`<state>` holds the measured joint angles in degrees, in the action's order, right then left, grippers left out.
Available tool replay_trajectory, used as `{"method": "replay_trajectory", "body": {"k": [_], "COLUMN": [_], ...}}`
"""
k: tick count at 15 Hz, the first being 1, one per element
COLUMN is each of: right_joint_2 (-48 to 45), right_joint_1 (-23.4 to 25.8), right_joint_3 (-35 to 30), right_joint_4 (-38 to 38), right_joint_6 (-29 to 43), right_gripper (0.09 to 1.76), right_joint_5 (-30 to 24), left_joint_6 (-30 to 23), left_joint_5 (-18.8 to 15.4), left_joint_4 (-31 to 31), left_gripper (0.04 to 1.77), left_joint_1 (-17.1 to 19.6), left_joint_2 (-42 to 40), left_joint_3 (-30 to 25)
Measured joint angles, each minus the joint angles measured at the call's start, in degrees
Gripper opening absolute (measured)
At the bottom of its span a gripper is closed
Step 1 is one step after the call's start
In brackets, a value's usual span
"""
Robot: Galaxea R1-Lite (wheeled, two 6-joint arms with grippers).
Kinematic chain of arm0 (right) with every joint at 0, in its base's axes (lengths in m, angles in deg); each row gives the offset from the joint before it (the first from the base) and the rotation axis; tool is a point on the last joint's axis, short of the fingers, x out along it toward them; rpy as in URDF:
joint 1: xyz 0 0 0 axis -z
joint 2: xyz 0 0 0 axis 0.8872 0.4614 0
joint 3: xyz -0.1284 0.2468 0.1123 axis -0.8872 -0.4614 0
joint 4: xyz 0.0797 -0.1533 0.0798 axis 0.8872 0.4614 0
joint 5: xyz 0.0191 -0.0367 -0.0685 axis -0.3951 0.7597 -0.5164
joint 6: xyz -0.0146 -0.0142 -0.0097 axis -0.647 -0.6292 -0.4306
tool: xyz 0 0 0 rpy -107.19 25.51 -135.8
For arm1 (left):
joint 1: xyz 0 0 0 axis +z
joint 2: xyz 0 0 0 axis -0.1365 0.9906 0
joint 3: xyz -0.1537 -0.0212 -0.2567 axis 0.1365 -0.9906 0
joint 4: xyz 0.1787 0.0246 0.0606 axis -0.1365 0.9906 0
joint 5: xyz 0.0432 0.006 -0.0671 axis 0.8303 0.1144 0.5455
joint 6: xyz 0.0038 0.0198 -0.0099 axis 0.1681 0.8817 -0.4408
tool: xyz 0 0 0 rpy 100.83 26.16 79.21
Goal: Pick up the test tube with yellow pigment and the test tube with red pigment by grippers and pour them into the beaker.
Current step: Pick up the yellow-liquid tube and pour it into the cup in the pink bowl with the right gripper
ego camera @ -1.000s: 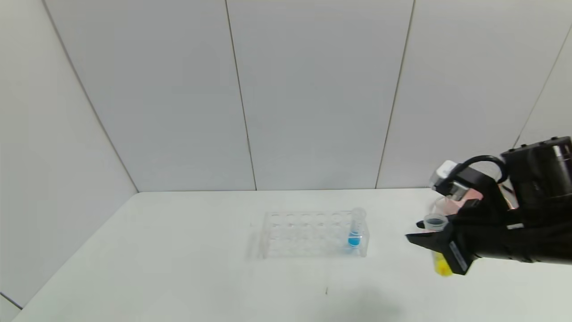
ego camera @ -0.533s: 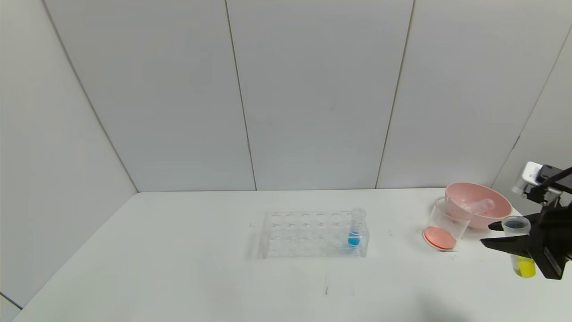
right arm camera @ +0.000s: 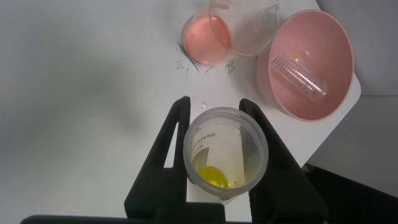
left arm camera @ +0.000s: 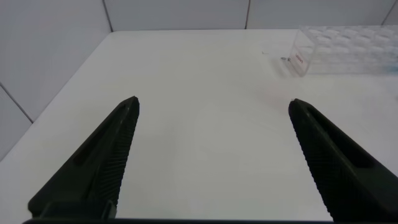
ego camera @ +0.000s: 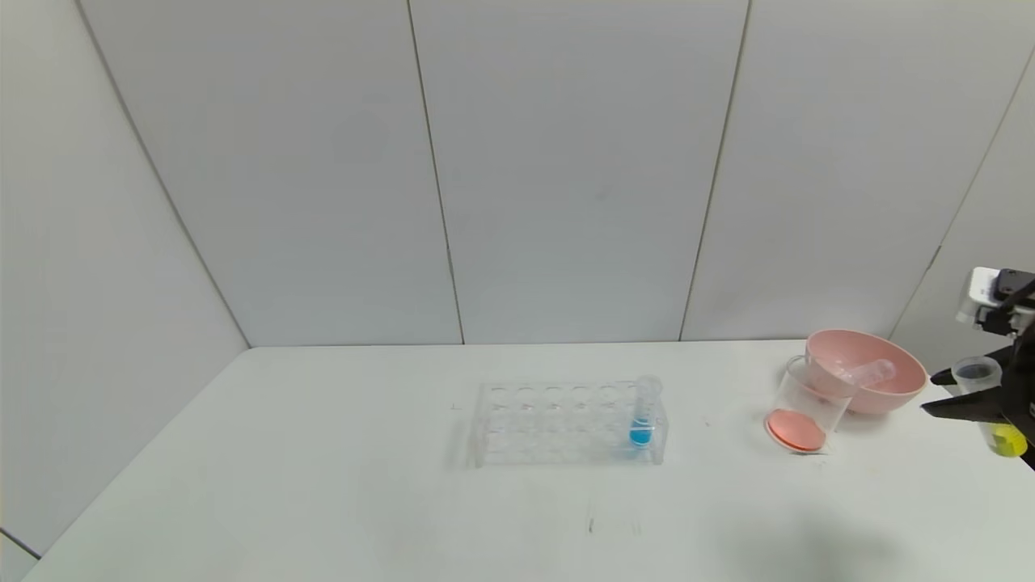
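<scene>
Right end effector (right arm camera: 214,146) clamped on yellow test tube (right arm camera: 225,152) — beside beaker (ego camera: 802,404); left end effector (left arm camera: 211,162) apart.

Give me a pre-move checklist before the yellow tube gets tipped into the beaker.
1. Right gripper shut on the test tube with yellow pigment: ok.
2. Tube upright, yellow liquid at its bottom: ok.
3. Tube above the beaker: not ok; it is off to the beaker's right, past the pink bowl.
4. Beaker's mouth unobstructed: ok; red-orange liquid already at its bottom.
5. Empty tube lies in the pink bowl, out of the way: ok.
6. Left gripper open, away from the beaker: ok.
</scene>
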<state>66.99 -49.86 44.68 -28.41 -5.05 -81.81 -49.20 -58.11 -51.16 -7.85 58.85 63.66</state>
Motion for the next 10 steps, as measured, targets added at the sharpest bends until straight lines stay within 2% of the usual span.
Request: {"method": "replay_trajectory", "body": {"k": [8,10], "right_joint_2": [15.27,17.96], "right_joint_1": [0.56,0.48], "right_joint_3": [14.12,17.65], "right_joint_4": [0.84,3.15], "right_joint_6": [-10.62,-12.18], "right_gripper": [0.60,0.60], "right_joint_5": [0.15,0.46], "left_joint_6": [0.00,0.00], "left_joint_5": [0.00,0.00], "left_joint_4": [0.00,0.00], "left_gripper": [1.72,1.72], "left_joint_1": [0.00,0.00], "left_joint_2": [0.00,0.00], "left_joint_3": [0.00,0.00]}}
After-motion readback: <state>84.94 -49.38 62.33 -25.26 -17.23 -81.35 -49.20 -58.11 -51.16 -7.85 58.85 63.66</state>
